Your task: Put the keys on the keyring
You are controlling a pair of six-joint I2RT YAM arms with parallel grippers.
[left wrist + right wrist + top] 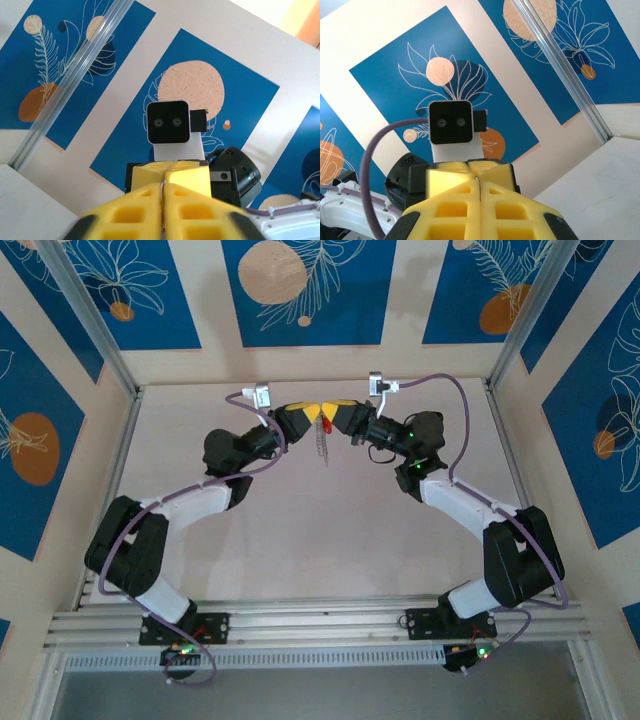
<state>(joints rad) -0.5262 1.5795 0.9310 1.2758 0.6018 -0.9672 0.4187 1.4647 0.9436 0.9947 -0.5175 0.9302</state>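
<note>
Keyring (321,447), a thin grey-silver oval metal loop, hangs from right pincer (331,414), which clamps tiny red-headed key (327,426).

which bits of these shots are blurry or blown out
Left wrist: the left gripper is blurred near the bottom edge, top right corner blown out. Right wrist: the right gripper is soft up close, posters sharp. Top external: even light, keyring tiny and faint.
</note>
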